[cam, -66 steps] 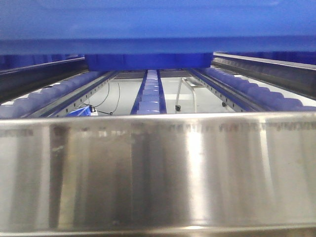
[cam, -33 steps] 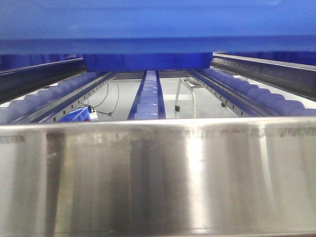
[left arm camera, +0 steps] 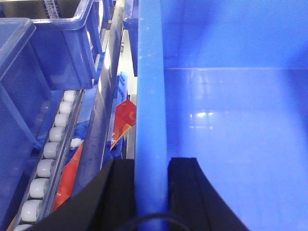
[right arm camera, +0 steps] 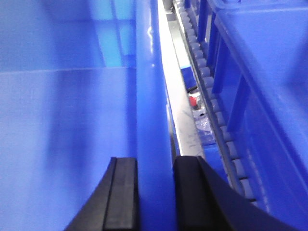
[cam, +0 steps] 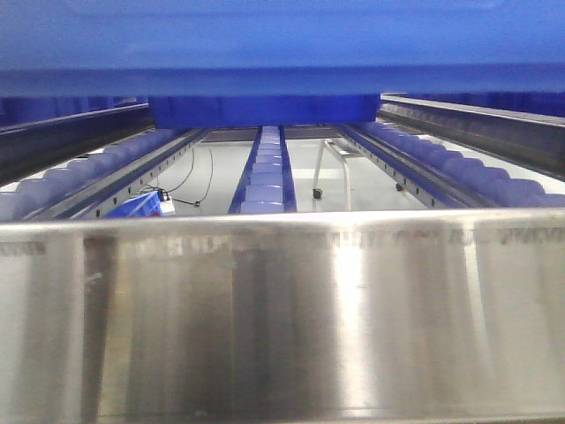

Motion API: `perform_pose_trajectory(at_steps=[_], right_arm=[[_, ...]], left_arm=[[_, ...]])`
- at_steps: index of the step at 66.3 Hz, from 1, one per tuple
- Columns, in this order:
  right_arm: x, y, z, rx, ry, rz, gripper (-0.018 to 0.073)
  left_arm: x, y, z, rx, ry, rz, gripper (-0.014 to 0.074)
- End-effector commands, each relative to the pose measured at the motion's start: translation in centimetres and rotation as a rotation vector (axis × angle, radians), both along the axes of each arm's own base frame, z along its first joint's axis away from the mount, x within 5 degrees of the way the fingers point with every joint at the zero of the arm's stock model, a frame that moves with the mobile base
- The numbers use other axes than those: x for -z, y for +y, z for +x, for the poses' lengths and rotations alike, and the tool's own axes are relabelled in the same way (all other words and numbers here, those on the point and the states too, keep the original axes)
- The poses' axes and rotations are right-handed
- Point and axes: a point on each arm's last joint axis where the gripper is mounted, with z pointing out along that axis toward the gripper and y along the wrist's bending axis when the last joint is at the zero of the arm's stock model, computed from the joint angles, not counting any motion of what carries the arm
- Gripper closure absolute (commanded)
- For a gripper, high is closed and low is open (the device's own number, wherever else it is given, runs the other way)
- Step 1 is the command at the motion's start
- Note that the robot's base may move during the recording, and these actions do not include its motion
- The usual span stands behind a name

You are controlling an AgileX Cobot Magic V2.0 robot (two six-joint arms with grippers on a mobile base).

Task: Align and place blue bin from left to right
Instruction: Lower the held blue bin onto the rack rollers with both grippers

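Front view: smooth blue bin (cam: 282,44) spanning top, above roller lanes (cam: 265,168); open gap beneath, brushed steel lip (cam: 282,309) nearest.

L wrist view: L gripper (left arm camera: 151,166) clamped on bin's left wall rim, black pads both sides. White rollers (left arm camera: 48,149) and neighbour bin (left arm camera: 43,53) close beside.

R wrist view: R gripper (right arm camera: 155,163) pinching right wall rim; ribbed bin (right arm camera: 269,72) just beside, narrow gap between.

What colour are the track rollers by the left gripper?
White rollers, clearest in left wrist view.

No text is legible; the printed label (left arm camera: 51,6) by a neighbouring bin (left arm camera: 62,53) is too blurred.
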Motion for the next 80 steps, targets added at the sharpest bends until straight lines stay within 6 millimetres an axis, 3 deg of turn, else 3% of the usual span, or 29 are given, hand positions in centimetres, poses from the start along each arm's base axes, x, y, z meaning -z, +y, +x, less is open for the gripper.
perform_pose_trajectory(at_steps=[1,24,45,66,80], right_arm=[[-0.9,3.2,0.4,-0.195,-0.108,0.173,0.0643],[1.1,3.8,5.2,-0.148,-0.019,0.253,0.0643],[4.4,4.9,9.3,-0.108,0.026,0.167,0.0643],[5.8,5.4,10.6,-0.092,0.050,0.139,0.0643],[6.9,5.9,11.1,-0.082,0.083,0.109,0.0643]], left_arm=[[-0.4,-1.2,0.0,0.092,-0.024,-0.074,0.0707],[0.6,1.2,4.0,0.097,0.053,-0.137,0.0707],[4.1,1.6,9.3,0.049,0.161,-0.183,0.0707],[7.2,0.1,11.6,0.060,0.268,-0.176,0.0707],[7.2,0.3,11.8,0.048,0.258,-0.141,0.0707]])
